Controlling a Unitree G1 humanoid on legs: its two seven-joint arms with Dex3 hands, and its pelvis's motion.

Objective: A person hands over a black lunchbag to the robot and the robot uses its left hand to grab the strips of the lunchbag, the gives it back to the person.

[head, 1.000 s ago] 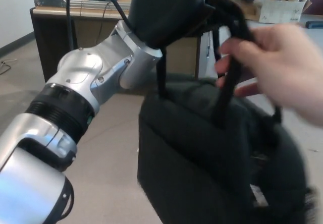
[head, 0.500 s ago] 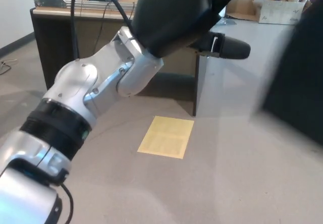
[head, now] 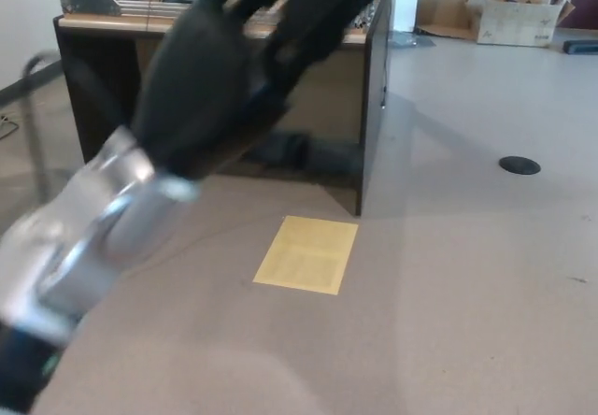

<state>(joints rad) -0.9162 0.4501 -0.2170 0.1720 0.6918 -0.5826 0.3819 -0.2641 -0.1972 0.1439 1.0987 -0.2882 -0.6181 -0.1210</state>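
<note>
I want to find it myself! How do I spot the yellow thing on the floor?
Find the dark wooden desk at the back. Just in front of its corner, a flat pale yellow sheet lies on the grey floor. It is the only yellow thing there; the other floor mark is a small black disc.

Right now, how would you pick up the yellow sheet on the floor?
Probably by its near edge, coming from the near side: the yellow sheet lies flat, so only an edge can be pinched, and the desk crowds its far side.
</note>
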